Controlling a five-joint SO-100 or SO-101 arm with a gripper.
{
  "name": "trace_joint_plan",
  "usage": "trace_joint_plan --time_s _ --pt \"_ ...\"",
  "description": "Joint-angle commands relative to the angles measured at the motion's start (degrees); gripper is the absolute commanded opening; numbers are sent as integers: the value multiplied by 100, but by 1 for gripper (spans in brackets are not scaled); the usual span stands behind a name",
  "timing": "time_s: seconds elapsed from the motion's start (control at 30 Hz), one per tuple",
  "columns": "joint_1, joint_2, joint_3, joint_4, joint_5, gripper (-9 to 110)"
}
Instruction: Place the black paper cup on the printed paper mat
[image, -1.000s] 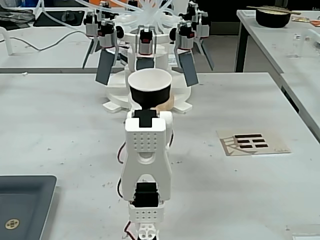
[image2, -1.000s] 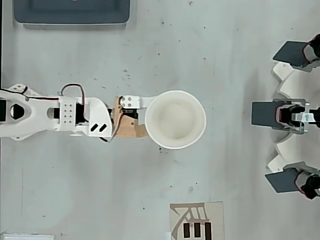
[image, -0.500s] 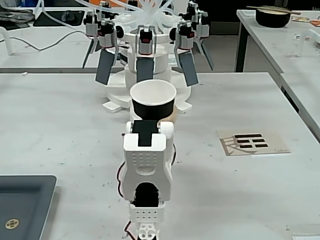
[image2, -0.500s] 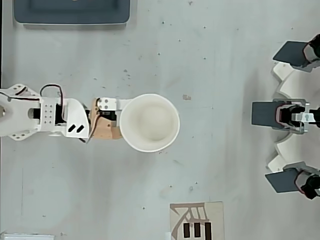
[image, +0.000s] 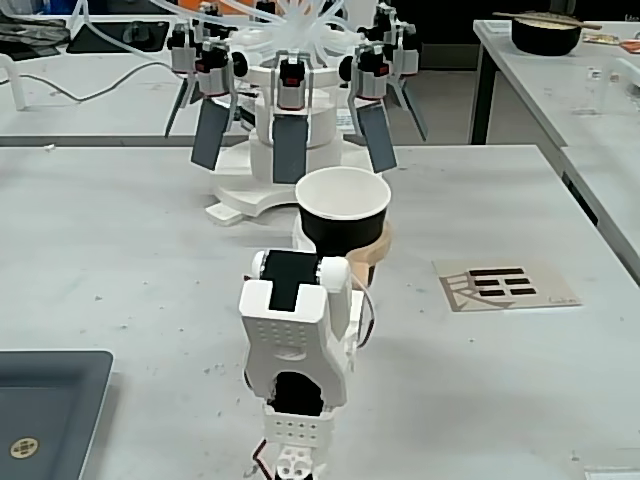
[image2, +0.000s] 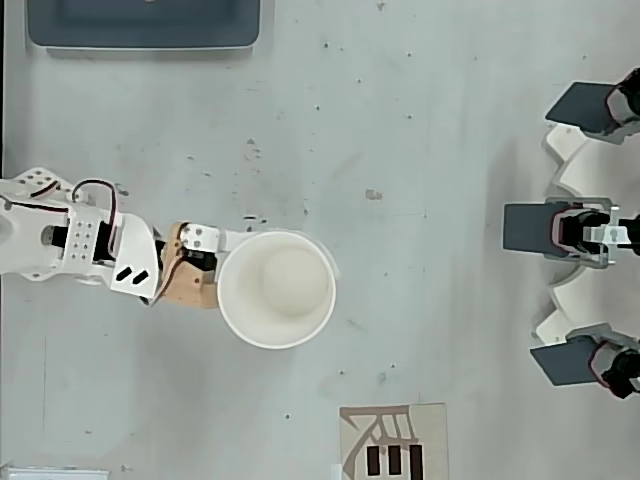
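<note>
The black paper cup (image: 343, 212), white inside, is held upright in the air above the table's middle just beyond the arm in the fixed view. From overhead I see only the cup's white rim and inside (image2: 277, 288). My gripper (image: 340, 248) is closed round its lower part: a tan finger (image: 377, 250) hugs the right side and a white one the left. In the overhead view the gripper (image2: 232, 283) reaches in from the left, the white finger's tip showing past the rim's far side. The printed paper mat (image: 508, 285) (image2: 393, 442) lies flat, apart from the cup and to the right of it in the fixed view.
A white fixture with several dark-paddled arms (image: 290, 120) (image2: 585, 232) stands close behind the cup. A dark grey tray (image: 50, 410) (image2: 140, 25) sits at the near left corner. A dark bowl with chopsticks (image: 546, 35) rests on a separate table at the back right.
</note>
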Motion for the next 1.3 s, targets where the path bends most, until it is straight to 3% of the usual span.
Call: trace_joint_plan --time_s 0.0,0.53,1.27 --pt "176 0 -62 -18 44 12" --pt "1116 -1600 -1731 -9 132 12" --pt "2145 -4693 -6012 773 352 12"
